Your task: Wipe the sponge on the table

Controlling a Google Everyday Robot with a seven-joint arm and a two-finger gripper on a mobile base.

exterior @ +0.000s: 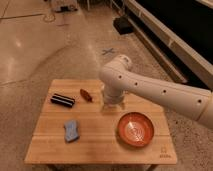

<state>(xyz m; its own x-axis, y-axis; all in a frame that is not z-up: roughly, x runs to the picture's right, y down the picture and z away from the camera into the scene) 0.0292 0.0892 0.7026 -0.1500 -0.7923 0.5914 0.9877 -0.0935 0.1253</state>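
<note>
The light-blue sponge (71,130) lies flat on the left front part of the small wooden table (100,147). My gripper (113,105) hangs below the white arm over the table's back middle, pointing down well above the tabletop, open with nothing between its fingers. It is up and to the right of the sponge, well apart from it.
An orange bowl (135,129) sits at the front right, just below the gripper. A black bar (63,100) with a white stripe lies at the back left, and a small reddish-brown object (86,94) lies next to it. Speckled floor surrounds the table, and a dark wall base runs along the right.
</note>
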